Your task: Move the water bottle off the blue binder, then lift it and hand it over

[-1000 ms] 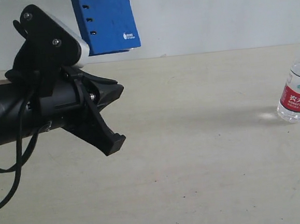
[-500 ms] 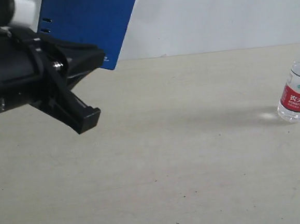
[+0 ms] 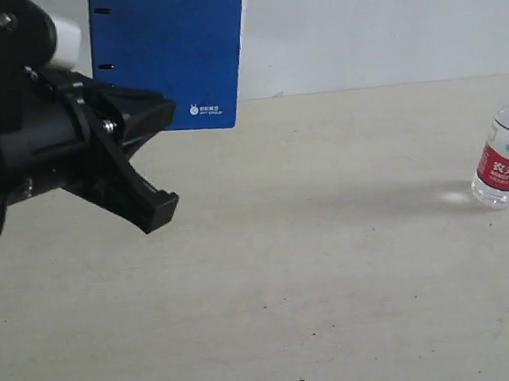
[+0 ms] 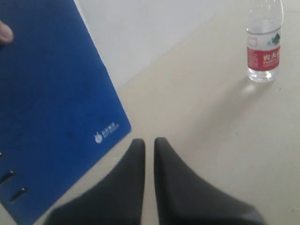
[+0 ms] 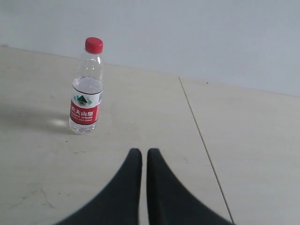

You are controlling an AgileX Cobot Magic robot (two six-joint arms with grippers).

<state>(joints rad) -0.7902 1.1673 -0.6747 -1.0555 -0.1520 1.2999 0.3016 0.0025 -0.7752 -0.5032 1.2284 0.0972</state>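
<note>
Meanwhile the blue binder (image 3: 168, 47) swung upright; left gripper (image 4: 149, 141) and right gripper (image 5: 144, 151) are clenched, empty. With water bottle (image 3: 504, 166) well apart, handover seems done: retreat carefully next.

Bright-blue binder (image 3: 168, 47) with white logo (image 3: 202, 110); clear bottle (image 5: 86, 89), red cap (image 5: 93, 44), red-white-green label (image 5: 85, 108)

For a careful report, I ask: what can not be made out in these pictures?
- Water bottle: cap cut off by the right edge, exterior view; by the top edge, left wrist view.
- Blue binder: top cut off, lower left hidden by the left arm, exterior view.
- Binder logo: too small to read.
</note>
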